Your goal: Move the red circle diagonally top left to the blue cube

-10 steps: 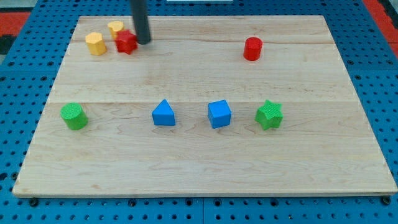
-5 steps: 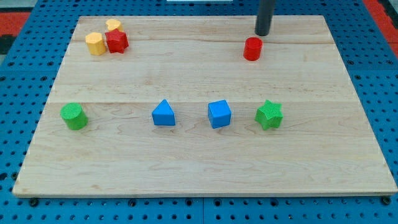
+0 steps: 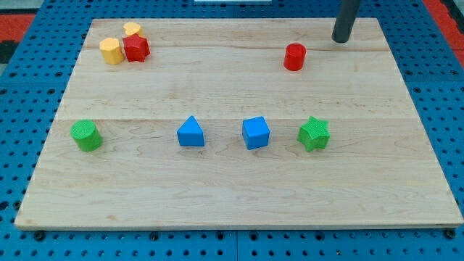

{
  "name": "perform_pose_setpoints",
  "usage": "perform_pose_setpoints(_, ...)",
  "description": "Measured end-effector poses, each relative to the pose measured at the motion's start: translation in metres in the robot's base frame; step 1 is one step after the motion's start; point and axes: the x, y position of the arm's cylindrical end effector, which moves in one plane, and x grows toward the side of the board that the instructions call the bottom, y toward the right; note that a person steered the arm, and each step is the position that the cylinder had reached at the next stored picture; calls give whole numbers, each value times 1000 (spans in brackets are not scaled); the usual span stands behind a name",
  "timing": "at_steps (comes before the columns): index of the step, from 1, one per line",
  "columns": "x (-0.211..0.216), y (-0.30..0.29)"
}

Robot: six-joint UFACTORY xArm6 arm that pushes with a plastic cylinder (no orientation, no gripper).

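The rod's tip [image 3: 341,40] rests on the pale, grained wooden board [image 3: 232,188], holding nothing, near the smooth red circle [image 3: 294,56] at its two o'clock. The glossy blue cube [image 3: 256,133] lies well apart at the circle's seven o'clock, between a blue triangle [image 3: 191,132] and green star [image 3: 314,133]. No writing shows.

bare board between red circle [image 3: 294,56] and blue cube [image 3: 256,133]
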Motion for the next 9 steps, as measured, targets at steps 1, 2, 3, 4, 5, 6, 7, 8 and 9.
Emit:
perform_pose_setpoints(1,0,3)
perform_pose_setpoints(2,0,-3)
perform_pose_setpoints(3,22,15)
perform_pose_setpoints(4,68,-6)
perform_pose_setpoints(5,40,-111)
perform_pose_setpoints(6,26,-191)
perform_pose_setpoints(7,42,-154)
perform_pose_setpoints(8,50,-99)
perform_pose_setpoints(9,18,-134)
